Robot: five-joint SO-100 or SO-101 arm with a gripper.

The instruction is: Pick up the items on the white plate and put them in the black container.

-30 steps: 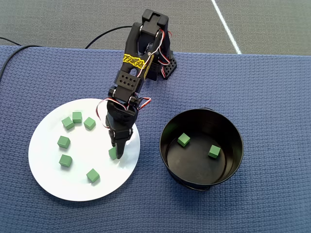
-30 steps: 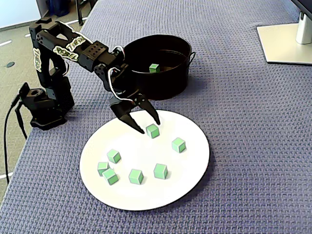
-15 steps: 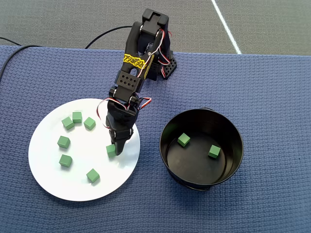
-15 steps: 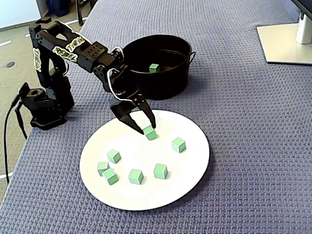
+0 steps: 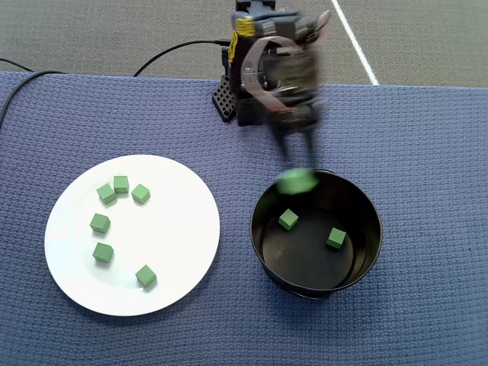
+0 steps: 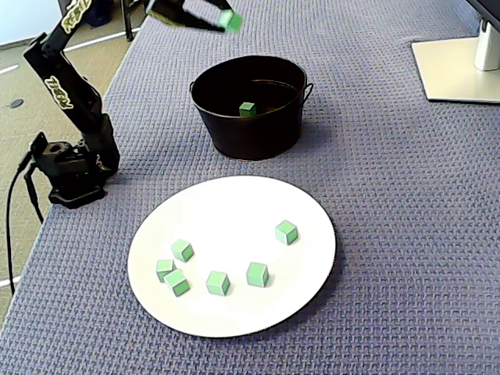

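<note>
Motion-blurred, my gripper (image 5: pixel 297 175) hangs high over the near-arm rim of the black container (image 5: pixel 255 225), shut on one green cube (image 5: pixel 297 184). The fixed view shows the same gripper (image 6: pixel 225 19) at the top edge, holding the cube (image 6: pixel 230 20) well above the container (image 6: pixel 242 137). Two green cubes (image 5: pixel 288 219) lie on the container's floor; only one of them (image 6: pixel 247 109) shows in the fixed view. The white plate (image 5: pixel 179 229) carries several green cubes (image 5: pixel 99 223), mostly on its left half in the overhead view. The plate (image 6: pixel 234 207) is free of the arm.
The arm's base (image 6: pixel 70 168) stands at the cloth's edge with a cable (image 5: pixel 171 52) running off to the floor. A grey monitor foot (image 6: pixel 461 66) sits at the fixed view's far right. Blue woven cloth (image 5: pixel 427 152) covers the table.
The gripper closed on a cube near the plate's right edge, lifted it and swung to above the container. One cube fewer lies on the plate.
</note>
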